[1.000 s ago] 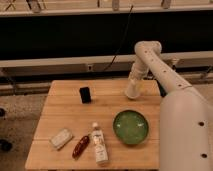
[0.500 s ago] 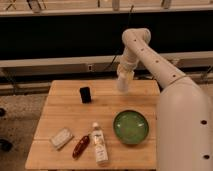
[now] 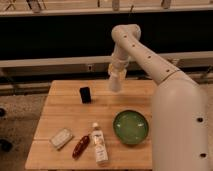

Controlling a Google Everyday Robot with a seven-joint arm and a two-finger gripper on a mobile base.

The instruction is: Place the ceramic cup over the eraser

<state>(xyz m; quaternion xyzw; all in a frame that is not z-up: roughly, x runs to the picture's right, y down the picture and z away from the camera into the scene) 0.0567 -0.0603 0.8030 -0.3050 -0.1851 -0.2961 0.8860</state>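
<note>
A small white tapered ceramic cup [image 3: 115, 84] hangs at the end of my gripper [image 3: 116, 75], above the back edge of the wooden table [image 3: 60, 110]. The gripper is shut on the cup and holds it off the table. The eraser [image 3: 85, 94] is a small black block standing on the table, to the left of the cup and a little nearer the front. The cup is apart from the eraser, about a cup's width to its right and higher.
A green bowl [image 3: 130, 127] sits at the front right. A clear bottle with a white cap [image 3: 99, 144] lies at the front centre, with a red packet [image 3: 80, 146] and a white packet [image 3: 61, 138] to its left. My arm [image 3: 165, 85] covers the table's right side.
My gripper has moved left along the back of the table with the cup in it, closing the distance to the eraser. The things on the table have not moved.
</note>
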